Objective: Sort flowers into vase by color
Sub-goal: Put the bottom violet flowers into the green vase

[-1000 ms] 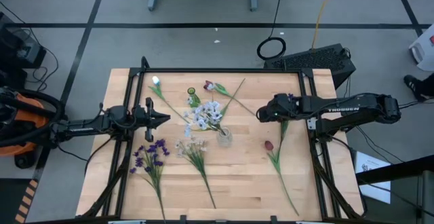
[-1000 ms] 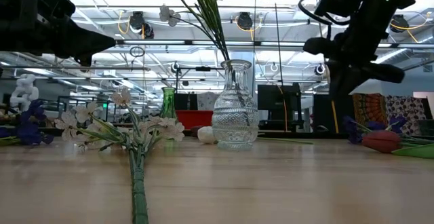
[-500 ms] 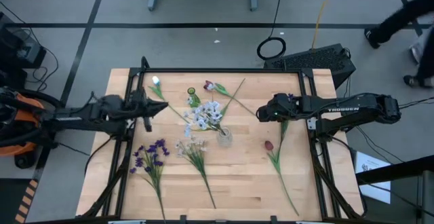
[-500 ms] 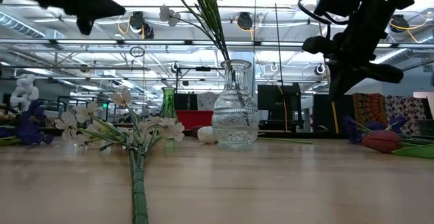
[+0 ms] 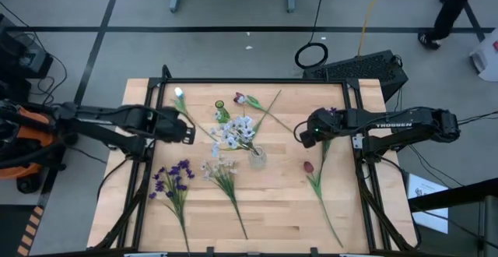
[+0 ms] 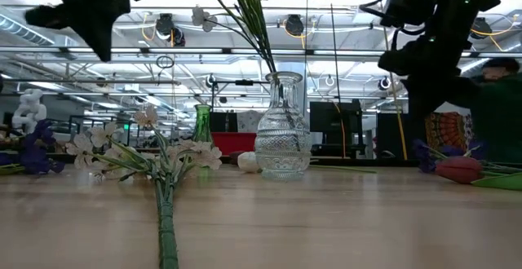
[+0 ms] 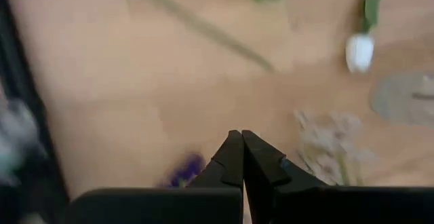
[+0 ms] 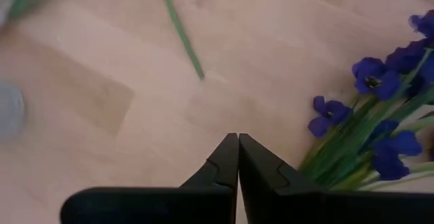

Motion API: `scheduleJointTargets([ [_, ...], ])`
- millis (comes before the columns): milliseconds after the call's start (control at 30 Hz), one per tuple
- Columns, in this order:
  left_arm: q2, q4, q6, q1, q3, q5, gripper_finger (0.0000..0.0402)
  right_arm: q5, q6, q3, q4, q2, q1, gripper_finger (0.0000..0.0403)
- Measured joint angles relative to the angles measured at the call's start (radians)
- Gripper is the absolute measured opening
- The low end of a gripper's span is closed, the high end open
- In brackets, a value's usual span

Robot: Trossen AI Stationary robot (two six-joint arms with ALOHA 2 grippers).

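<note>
Pincers both pressed together and empty: left pincer [image 5: 189, 135] hangs at nine o'clock over the pale wooden bench [image 5: 280, 202], right pincer [image 5: 300, 135] at three o'clock. Clear cut-glass vase [image 5: 257, 157] stands at centre, holding a pale white-lilac blossom spray [image 5: 235, 131]. Purple flower cluster [image 5: 173, 179] lies at eight o'clock, dark red tulip bud [image 5: 308, 166] at four o'clock.

I see a pale wood table [image 5: 272, 210] with faint plank stripes. On it lie green-stemmed flowers: a purple cluster [image 5: 173, 177], a dark red tulip bud [image 5: 308, 166], a white tulip bud [image 5: 179, 93] and a pale white-lilac spray [image 5: 219, 168]. The clear glass vase [image 6: 281, 143] shows a fine diamond-cut pattern, and a small green bottle [image 6: 201, 125] stands behind it. Both arms are black; deep blue-violet blossoms [image 8: 380, 81] show beside the right one.
</note>
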Motion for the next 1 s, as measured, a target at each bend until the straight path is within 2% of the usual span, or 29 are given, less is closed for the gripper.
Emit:
scheduleJointTargets([
  [367,0.156,0.01,-0.503,-0.327,-0.002,0.091,0.0001,-0.019,-0.248,0.0,-0.037,0.0,0.0,0.0004],
  [433,0.195,0.017,-0.611,-0.388,-0.002,0.138,0.0,-0.02,-0.283,0.0,-0.037,0.0,0.0,0.0004],
  [533,0.258,0.022,-0.733,-0.46,-0.002,0.273,0.0,-0.02,-0.305,0.0,-0.037,0.0,0.0,0.0004],
  [667,0.336,0.028,-0.802,-0.525,-0.003,0.357,0.0009,-0.022,-0.316,0.0,-0.032,0.0,0.0,0.0004],
  [1000,0.428,0.076,-0.826,-0.55,-0.004,0.423,0.0076,-0.022,-0.291,0.0,0.024,0.0,0.0,0.0004],
])
